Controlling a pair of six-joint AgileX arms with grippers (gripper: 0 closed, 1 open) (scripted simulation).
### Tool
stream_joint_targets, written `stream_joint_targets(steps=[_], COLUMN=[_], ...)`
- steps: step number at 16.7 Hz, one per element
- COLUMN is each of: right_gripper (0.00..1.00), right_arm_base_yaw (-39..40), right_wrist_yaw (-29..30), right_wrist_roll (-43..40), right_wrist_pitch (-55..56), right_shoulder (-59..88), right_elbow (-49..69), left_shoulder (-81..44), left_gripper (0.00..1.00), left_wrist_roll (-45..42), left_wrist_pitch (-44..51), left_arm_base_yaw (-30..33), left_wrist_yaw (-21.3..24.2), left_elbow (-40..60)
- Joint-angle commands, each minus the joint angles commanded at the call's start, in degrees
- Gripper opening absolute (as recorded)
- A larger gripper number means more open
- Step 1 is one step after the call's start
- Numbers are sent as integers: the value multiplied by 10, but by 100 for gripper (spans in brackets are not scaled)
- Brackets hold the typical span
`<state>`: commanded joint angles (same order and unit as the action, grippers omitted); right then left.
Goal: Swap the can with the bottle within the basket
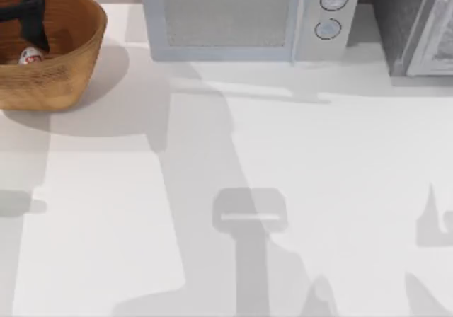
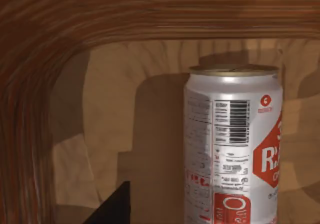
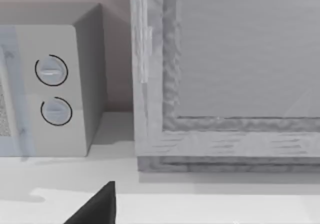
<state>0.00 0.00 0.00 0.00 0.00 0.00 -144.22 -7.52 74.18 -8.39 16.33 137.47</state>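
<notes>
left wrist view: can (image 2: 232,144) shows barcode, red label inside basket (image 2: 45,84).

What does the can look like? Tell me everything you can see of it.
The can is a small white cylinder with red label marks, a barcode, fine print and a dull gold top rim. It lies on its side inside the basket, at the table's far left. The left gripper reaches down into the basket just above it.
</notes>
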Motion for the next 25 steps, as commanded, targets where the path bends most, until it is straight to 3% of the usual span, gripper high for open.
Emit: stream_joint_targets(steps=[7, 15, 19, 25], right_gripper=[100, 100, 100, 100], right_arm_base_yaw=[0, 0, 0, 0], right_wrist_yaw=[0, 0, 0, 0], right_wrist_roll=[0, 0, 0, 0], right_wrist_pitch=[0, 0, 0, 0], right_shoulder=[0, 0, 0, 0], right_elbow=[0, 0, 0, 0], left_shoulder=[-6, -33, -35, -35], left_gripper=[100, 100, 100, 55], left_wrist_roll=[0, 17, 18, 18], left_wrist_pitch=[1, -101, -107, -107], left_arm_base_yaw=[4, 17, 17, 17], left_wrist_yaw=[1, -2, -2, -2], left_elbow=[8, -68, -71, -71])
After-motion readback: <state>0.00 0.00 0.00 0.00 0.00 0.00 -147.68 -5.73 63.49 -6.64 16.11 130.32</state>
